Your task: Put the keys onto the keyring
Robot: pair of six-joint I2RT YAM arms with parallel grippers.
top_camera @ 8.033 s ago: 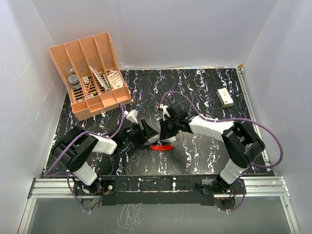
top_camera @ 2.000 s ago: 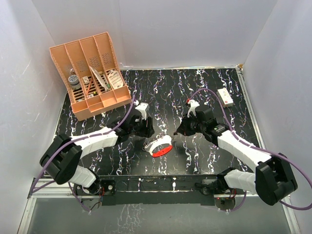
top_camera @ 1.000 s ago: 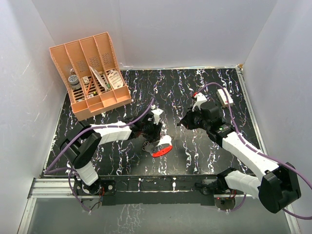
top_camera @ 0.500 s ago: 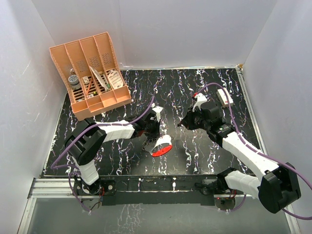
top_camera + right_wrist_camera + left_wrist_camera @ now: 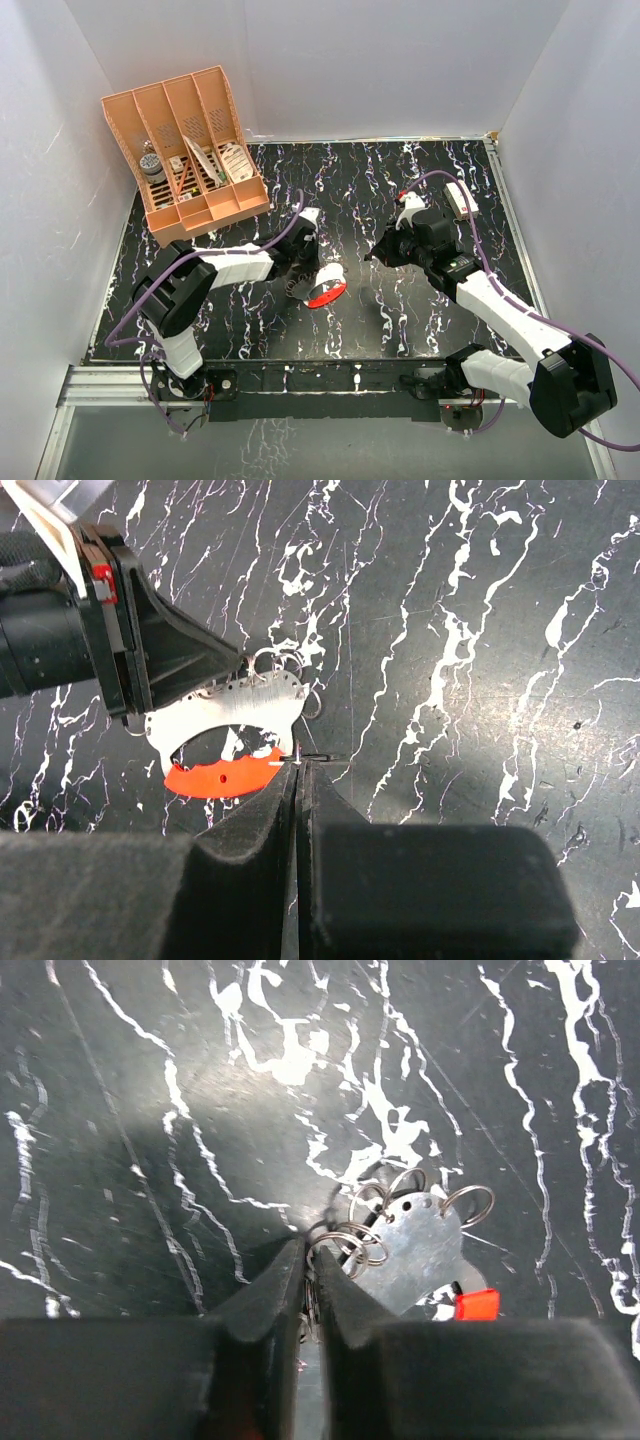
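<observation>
Just toward 6 o'clock of the table's middle sits the keyring, red crescent on its 6 o'clock side. The left gripper is opening at the small wire loops at the ring's 10 o'clock edge. Over the last half-second it has dragged the ring slightly toward 12 o'clock. The right gripper waits off at 2 o'clock, unmoved over that time. Its fingers are pressed together on a thin dark sliver we take to be the key. We judge the ring not yet anchored, so threading can't begin.
</observation>
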